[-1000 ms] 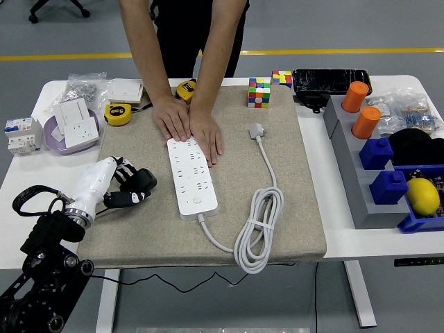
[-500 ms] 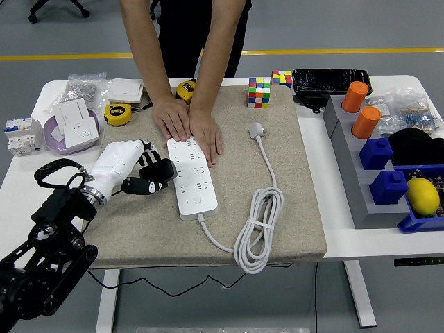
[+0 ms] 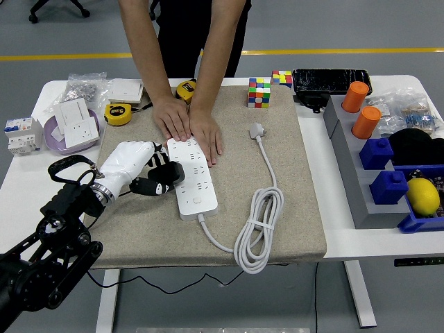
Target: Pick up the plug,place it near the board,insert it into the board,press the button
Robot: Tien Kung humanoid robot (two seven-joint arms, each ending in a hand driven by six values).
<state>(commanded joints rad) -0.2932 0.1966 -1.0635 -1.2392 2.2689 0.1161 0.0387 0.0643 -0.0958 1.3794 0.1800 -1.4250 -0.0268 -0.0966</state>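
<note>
Hovering our left hand [image 3: 142, 170] at the power strip's [image 3: 189, 174] nine o'clock edge, fingers curled, gripping a black plug. Person's hands [image 3: 187, 125] pin the strip's twelve o'clock end. The strip's own plug lies untouched at its three o'clock; we judge insertion comes next.

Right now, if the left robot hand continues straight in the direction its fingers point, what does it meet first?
Probably the long white power strip. The left robot hand points right, the black plug it holds already at the strip's left edge; whether they touch is unclear.
</note>
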